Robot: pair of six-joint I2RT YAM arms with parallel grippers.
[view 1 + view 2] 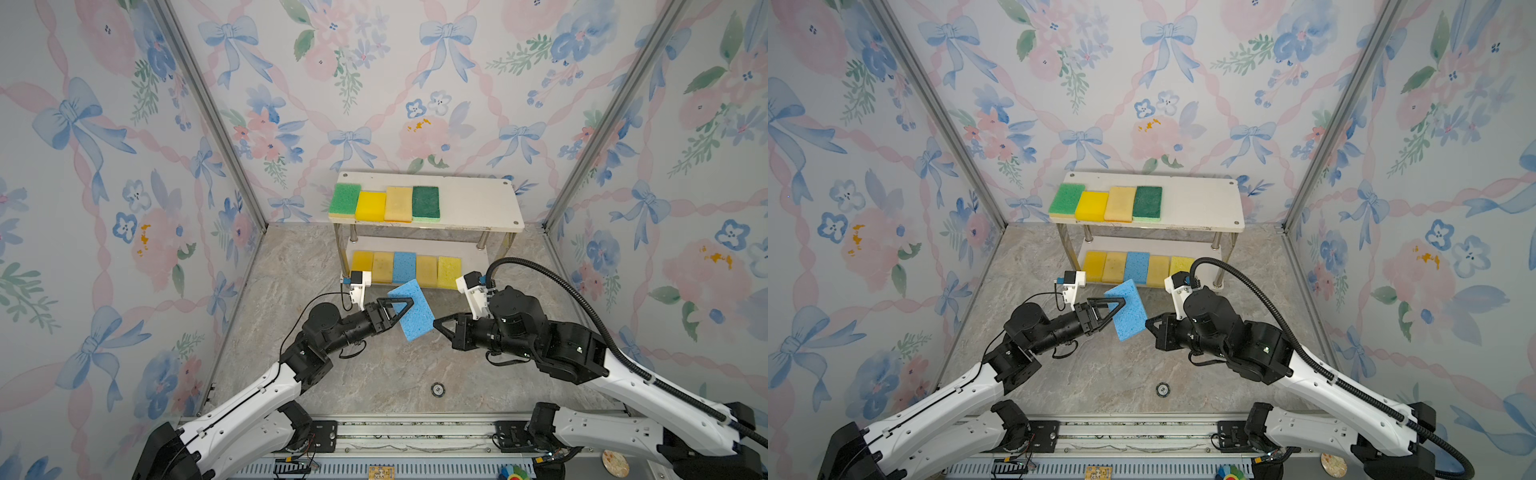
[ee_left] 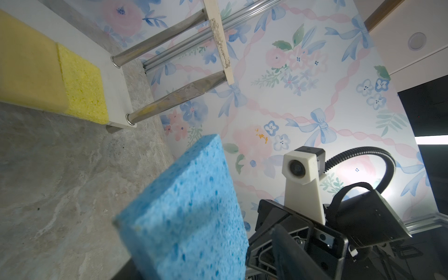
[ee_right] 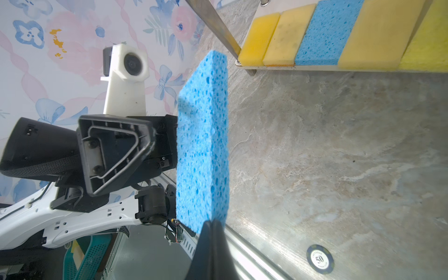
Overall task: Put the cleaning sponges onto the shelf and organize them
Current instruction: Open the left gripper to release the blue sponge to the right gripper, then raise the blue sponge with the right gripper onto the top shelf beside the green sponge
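Observation:
A light blue sponge (image 1: pixel 413 318) (image 1: pixel 1131 320) hangs on edge above the floor in front of the shelf (image 1: pixel 478 203). My right gripper (image 1: pixel 436 325) (image 3: pixel 213 225) is shut on its near edge. My left gripper (image 1: pixel 404 311) stands open around the sponge's other side, one finger (image 3: pixel 116 155) clear of the foam. The top board carries a green scourer (image 1: pixel 345 198), a yellow sponge (image 1: pixel 370 205), a tan sponge (image 1: pixel 399 203) and a dark green scourer (image 1: pixel 426 202). The lower board holds several sponges in a row, with a blue one (image 1: pixel 404 266) in the middle.
The right part of the top board (image 1: pixel 1200 203) is bare. A small round black-and-white disc (image 1: pixel 437 389) (image 3: pixel 320 259) lies on the marble floor near the front rail. Flowered walls close in the left, right and back sides.

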